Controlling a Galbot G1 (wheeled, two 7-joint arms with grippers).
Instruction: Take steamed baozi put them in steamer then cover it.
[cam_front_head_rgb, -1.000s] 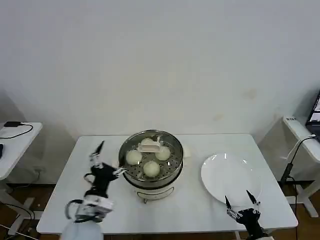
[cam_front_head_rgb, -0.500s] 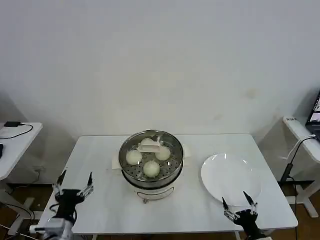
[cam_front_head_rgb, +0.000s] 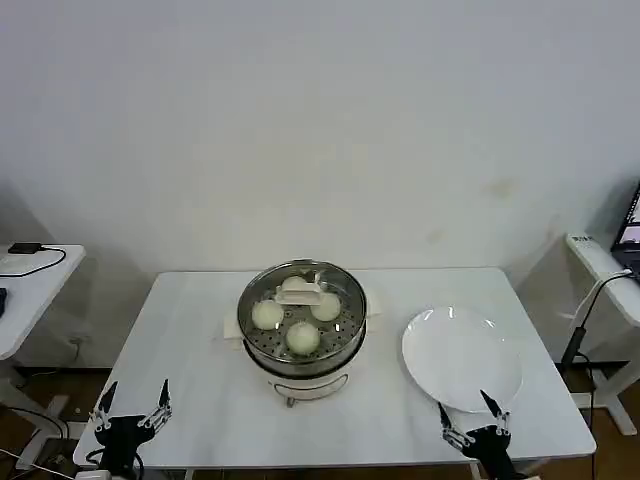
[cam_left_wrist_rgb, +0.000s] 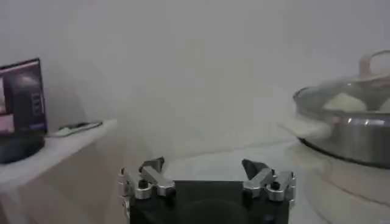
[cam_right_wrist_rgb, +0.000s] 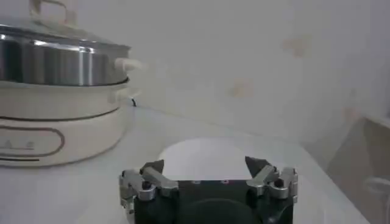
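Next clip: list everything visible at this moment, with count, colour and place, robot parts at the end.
steamed baozi: four, cream-white, on the perforated tray inside the steamer, under the lid.
steamer: one, shiny steel pot on a white base, centre of the table.
glass lid: one, clear with a white handle, sitting on the steamer.
plate: one, white, bare, to the robot's right of the steamer.
table: one, white, carrying steamer and plate.
side tables: two, white, one at each edge of the head view.
left gripper: open, raised at the table's near left edge.
right gripper: open, low at the near edge just before the plate.
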